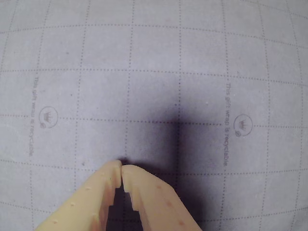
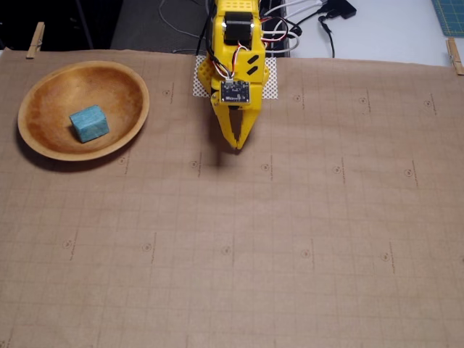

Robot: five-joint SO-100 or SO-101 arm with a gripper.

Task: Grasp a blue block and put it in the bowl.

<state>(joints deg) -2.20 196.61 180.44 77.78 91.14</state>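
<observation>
In the fixed view the blue block [image 2: 89,123] lies inside the wooden bowl [image 2: 36,90] at the upper left, a little in front and to the right of the bowl's middle. My yellow gripper [image 2: 236,145] hangs well to the right of the bowl, near the arm's base, pointing down at the paper. Its fingertips touch and hold nothing. The wrist view shows the same gripper [image 1: 121,167] shut, tips together over bare gridded paper; neither block nor bowl appears there.
Brown gridded wrapping paper [image 2: 290,239] covers the table, clipped by wooden pegs [image 2: 35,39] at the back corners. Cables [image 2: 304,22] and the arm's base sit behind the paper's far edge.
</observation>
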